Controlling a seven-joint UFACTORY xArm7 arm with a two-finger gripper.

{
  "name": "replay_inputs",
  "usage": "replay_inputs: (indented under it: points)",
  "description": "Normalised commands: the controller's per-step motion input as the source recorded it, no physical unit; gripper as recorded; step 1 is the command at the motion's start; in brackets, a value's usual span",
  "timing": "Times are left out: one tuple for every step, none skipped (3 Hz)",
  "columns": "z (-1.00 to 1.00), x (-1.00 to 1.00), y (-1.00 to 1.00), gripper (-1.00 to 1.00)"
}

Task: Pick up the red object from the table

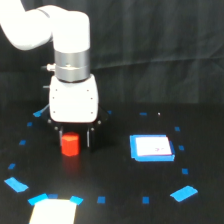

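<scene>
The red object (70, 144) is a small red-orange block resting on the black table (115, 175), left of centre in the exterior view. My gripper (76, 139) hangs straight down over it from the white arm. Its two dark fingers (91, 137) stand on either side of the block, low near the table. The jaws are open, wider than the block, which sits closer to the finger on the exterior view's left. I cannot tell whether that finger touches it.
A white square with a blue border (152, 148) lies to the exterior view's right of the block. Small blue tape marks (184, 192) ring the table. A pale patch (52, 212) sits at the front edge. Black cloth hangs behind.
</scene>
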Motion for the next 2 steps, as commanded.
replay_inputs:
  points:
    - [0.12, 1.0, 0.54, -1.0]
    - [1.0, 0.52, 0.74, -0.41]
